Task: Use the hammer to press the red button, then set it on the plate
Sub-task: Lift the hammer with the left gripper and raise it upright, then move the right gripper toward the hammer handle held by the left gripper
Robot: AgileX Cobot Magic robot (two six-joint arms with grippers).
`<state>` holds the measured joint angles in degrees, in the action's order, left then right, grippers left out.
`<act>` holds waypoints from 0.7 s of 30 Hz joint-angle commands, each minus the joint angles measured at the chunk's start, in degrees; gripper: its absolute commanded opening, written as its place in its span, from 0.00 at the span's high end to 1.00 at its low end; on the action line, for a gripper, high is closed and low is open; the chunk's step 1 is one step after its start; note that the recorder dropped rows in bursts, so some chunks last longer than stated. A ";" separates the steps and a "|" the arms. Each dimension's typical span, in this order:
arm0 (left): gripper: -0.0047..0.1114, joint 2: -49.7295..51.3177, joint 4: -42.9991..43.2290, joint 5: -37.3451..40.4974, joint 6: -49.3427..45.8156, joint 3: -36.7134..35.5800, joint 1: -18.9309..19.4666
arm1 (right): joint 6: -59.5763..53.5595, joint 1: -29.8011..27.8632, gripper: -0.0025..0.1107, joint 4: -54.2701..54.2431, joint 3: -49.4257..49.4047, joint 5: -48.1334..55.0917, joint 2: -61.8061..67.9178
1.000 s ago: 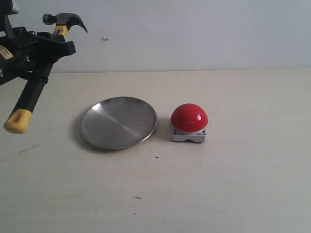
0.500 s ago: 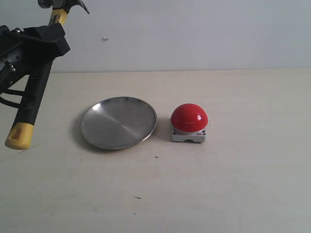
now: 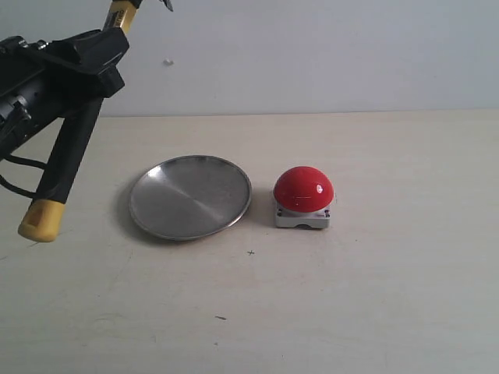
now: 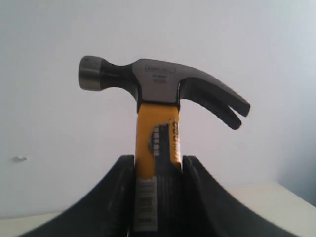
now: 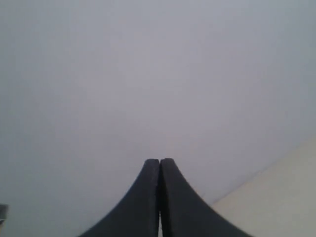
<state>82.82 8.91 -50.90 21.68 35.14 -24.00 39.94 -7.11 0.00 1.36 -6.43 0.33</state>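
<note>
My left gripper (image 3: 92, 56) is shut on the hammer (image 3: 69, 160) high at the left, above the table. The black handle slants down to its yellow end near the table, and the head is cut off by the frame's top edge. In the left wrist view the dark head of the hammer (image 4: 158, 89) stands above the jaws of my left gripper (image 4: 158, 165), which clamp the yellow neck. The silver plate (image 3: 191, 196) lies left of centre, with the red button (image 3: 303, 191) on its grey base just to its right. My right gripper (image 5: 159, 164) is shut on nothing and faces the wall.
The pale wooden table (image 3: 374, 296) runs back to a plain white wall (image 3: 327, 54). Small dark specks mark the table in front of the plate.
The left gripper has lifted and shifted right with the hammer, whose head has risen out of the frame's top. The handle stands steeper, its yellow end lower. Plate and button stayed put.
</note>
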 commanded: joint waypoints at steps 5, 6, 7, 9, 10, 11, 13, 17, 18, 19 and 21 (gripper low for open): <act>0.96 -1.19 2.96 -4.20 6.87 1.81 -0.23 | 22.81 13.28 0.98 33.79 8.48 -17.28 15.93; 0.96 -1.19 3.79 -3.55 7.02 2.33 -0.23 | 24.60 14.10 0.98 37.14 10.13 -20.25 21.31; 0.96 -1.19 4.64 -2.00 7.40 3.16 -0.23 | 25.20 14.48 0.98 40.06 12.53 -23.80 29.40; 0.96 -1.19 5.57 -1.07 7.51 3.78 -0.23 | 25.55 14.48 0.98 41.80 15.48 -30.01 40.32; 0.96 -1.19 5.68 -1.07 7.51 3.75 -0.23 | 26.49 14.48 0.98 42.57 16.98 -33.24 44.85; 0.96 -1.19 5.77 -1.07 7.51 4.04 -0.23 | 27.17 14.48 0.98 43.74 18.60 -37.69 50.66; 0.96 -1.19 5.77 -1.21 7.51 4.14 -0.23 | 28.73 14.48 0.98 46.89 21.99 -44.67 62.03; 0.96 -1.19 5.77 -1.78 7.51 4.53 -0.23 | 31.62 18.63 0.98 49.37 29.84 -49.16 80.54; 0.96 -1.19 5.77 -1.30 7.36 4.94 -0.23 | 31.39 20.85 0.98 48.40 31.79 -49.16 84.62; 0.96 -1.19 5.77 -1.05 6.93 5.21 -0.23 | 30.67 22.69 0.98 47.20 33.36 -48.93 87.65; 0.96 -1.19 5.44 -0.96 5.27 5.60 -0.23 | 27.74 27.27 0.98 43.27 37.37 -48.66 94.10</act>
<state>82.82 15.31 -48.04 28.67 39.31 -24.00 70.28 15.41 46.28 34.34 -53.84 87.39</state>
